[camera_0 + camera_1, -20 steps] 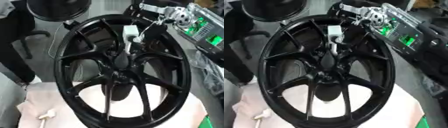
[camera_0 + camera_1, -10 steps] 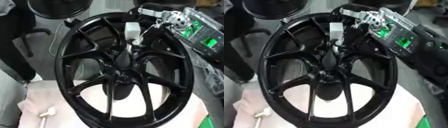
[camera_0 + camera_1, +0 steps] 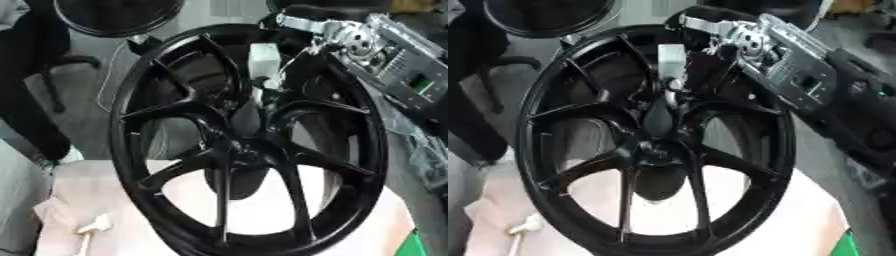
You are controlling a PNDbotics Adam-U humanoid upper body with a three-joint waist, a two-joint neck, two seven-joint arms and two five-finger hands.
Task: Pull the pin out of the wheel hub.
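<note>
A black multi-spoke wheel stands upright on a white cloth, its hub facing me. Above the hub, between two upper spokes, a white block-shaped handle tops a short silvery pin that points down toward the hub. My right arm, silver at the wrist, reaches in from the upper right. Its dark right hand lies against the white handle, fingers curled on it and partly lost against the black rim. My left hand shows in neither view.
A second round black wheel hangs at the top left. A person in dark clothes and a chair base stand at the left. A small white plug lies on the cloth. A green patch is at the lower right.
The camera has not moved. My right arm has moved slightly down, and the white handle has edged slightly upward and toward the rim's top.
</note>
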